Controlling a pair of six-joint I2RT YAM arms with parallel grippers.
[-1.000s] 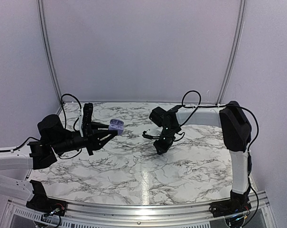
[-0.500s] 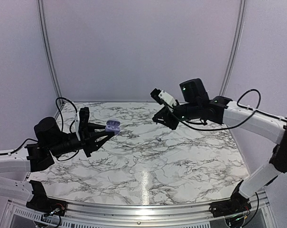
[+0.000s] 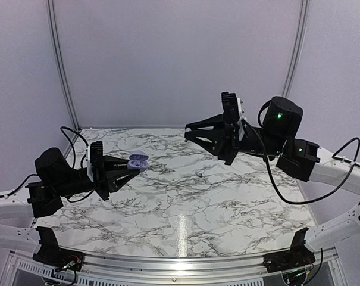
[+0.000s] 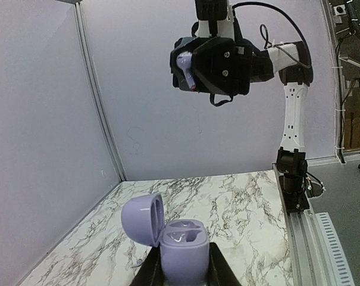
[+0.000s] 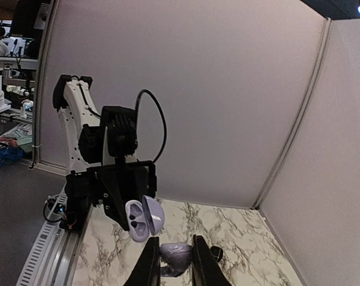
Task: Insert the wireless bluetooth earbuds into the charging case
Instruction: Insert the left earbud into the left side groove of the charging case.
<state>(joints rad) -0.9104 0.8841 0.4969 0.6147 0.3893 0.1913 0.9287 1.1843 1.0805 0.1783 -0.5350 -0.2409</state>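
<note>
Nearest you in the left wrist view, your left gripper (image 3: 131, 167) is clamped on the charging case (image 4: 181, 253) at bottom centre. The case is pale lilac and pebble-shaped, with its lid (image 4: 143, 219) swung open to the left and two hollows showing. Beyond it, at upper centre, your right gripper (image 5: 175, 268) pinches a lilac earbud (image 4: 185, 67), glossy and bean-sized, well above the marble table (image 3: 227, 202). Half a second ago that gripper hung lower, nearer the table, and the case has drifted slightly left

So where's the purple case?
The purple case sits open in the left gripper, left side of the top view, above the table, facing the right gripper.
</note>
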